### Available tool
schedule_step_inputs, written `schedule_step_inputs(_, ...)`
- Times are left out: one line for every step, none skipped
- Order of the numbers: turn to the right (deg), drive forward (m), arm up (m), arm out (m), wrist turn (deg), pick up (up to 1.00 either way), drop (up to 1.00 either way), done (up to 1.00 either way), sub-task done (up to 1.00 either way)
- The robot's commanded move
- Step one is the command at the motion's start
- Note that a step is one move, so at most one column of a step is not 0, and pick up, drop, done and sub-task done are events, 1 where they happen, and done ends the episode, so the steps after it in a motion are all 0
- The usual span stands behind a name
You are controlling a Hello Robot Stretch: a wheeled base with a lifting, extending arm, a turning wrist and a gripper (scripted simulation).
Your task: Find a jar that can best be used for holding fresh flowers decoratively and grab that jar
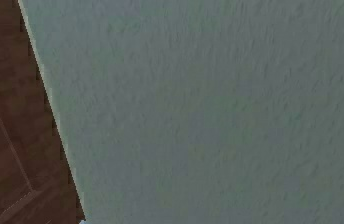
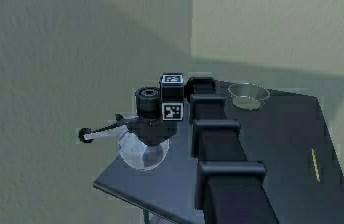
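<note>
Jar: the round, see-through glass jar sits on the dark flat table, near the corner at the arm side view's left.
Gripper: the dark gripper with two thin fingers is right at the jar. I cannot tell if it holds anything.
Slip risk: the glass looks smooth and round, so it may slide away from the fingers.
Fall risk: the jar is near the table's edge. A push could knock it off and break it.
Bowl: a small silver metal bowl sits well apart, probably safe.
Hidden: the black square arm covers part of the table, and the gripper's body hides the jar's top.
Wall: a grey-green wall and dark brown wood floor lie ahead. A turn might bump the wall.
</note>
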Motion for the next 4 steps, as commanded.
schedule_step_inputs(0.0, 0.00, 0.00, 0.00, 24.0, 0.00, 0.00, 0.00, 0.00)
schedule_step_inputs(0.0, 0.00, -0.16, 0.00, 0.0, 0.00, 0.00, 0.00, 0.00)
schedule_step_inputs(0.0, 0.00, 0.00, 0.00, 0.0, 1.00, 0.00, 0.00, 0.00)
schedule_step_inputs(0.0, 0.00, 0.10, 0.00, 0.0, 0.00, 0.00, 0.00, 0.00)
